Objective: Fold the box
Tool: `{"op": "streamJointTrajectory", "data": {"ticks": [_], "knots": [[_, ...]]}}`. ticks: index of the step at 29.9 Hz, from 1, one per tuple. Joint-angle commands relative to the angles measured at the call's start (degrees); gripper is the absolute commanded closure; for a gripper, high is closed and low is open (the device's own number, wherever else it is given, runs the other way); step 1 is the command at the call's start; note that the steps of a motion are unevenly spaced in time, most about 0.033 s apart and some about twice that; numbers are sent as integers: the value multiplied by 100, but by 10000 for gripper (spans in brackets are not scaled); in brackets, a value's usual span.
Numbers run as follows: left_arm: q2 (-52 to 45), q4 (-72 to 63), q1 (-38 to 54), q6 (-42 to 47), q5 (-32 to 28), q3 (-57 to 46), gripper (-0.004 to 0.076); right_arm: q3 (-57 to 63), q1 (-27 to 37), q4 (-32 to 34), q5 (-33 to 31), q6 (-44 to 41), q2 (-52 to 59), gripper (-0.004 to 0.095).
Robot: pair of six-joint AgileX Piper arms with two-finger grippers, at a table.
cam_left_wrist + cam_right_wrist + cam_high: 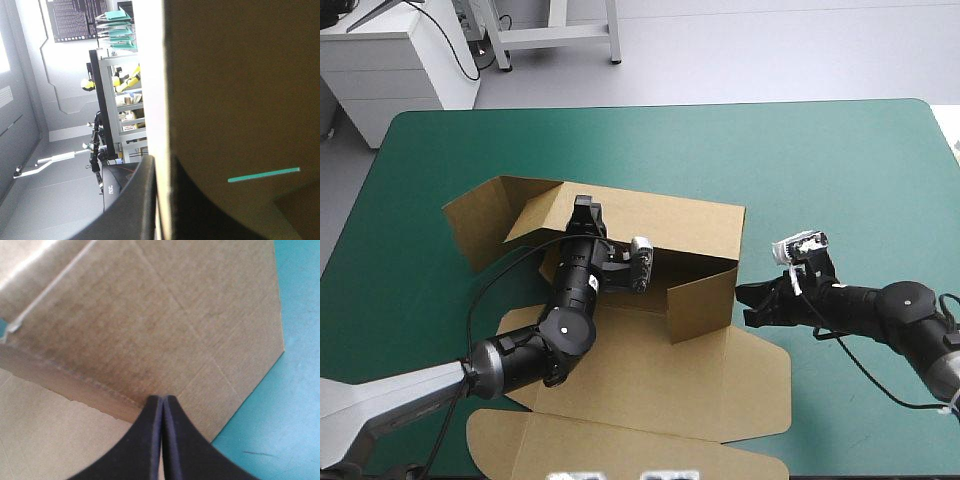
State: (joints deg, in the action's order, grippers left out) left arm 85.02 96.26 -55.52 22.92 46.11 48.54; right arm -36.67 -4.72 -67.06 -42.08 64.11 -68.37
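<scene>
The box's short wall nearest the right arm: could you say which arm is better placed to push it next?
Probably the right: the right gripper, shut, sits just beside that wall. The left gripper is occupied, shut on the box at its far wall.

Box (660, 380): brown board, paper-fibred, matt all over. The right wrist view shows a fine rough grain on the raised wall, with scored crease lines pressed into it. Cut edges are paler and slightly ragged. The left wrist view shows the board's thin edge pale and raw.

Cover (800, 160) on the table: teal-green, smooth, matt, even in tone out to the far edge. One thin dark scuff near the box's corner, right wrist view.

Right gripper (162, 399): fingers (135, 450) black, smooth, dull satin; rubber or plastic by the look.

Left gripper (161, 164): fingers (132, 200) the same black, with a faint sheen along the rim.

Left arm (565, 330): black shell, glossy, plastic-looking.
</scene>
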Motion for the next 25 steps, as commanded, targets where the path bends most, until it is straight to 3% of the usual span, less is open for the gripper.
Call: {"op": "streamJointTrajectory", "data": {"ticks": [1, 14, 25], "knots": [[-91, -237, -43, -7, -201, 72, 732, -106, -149, -288, -85, 245, 132, 922], [-91, -237, -43, -7, -201, 72, 732, -126, -148, -170, -525, 714, 132, 913], [-91, -237, -43, -68, -201, 72, 732, -126, -148, 36, -817, 738, 132, 769]]}}
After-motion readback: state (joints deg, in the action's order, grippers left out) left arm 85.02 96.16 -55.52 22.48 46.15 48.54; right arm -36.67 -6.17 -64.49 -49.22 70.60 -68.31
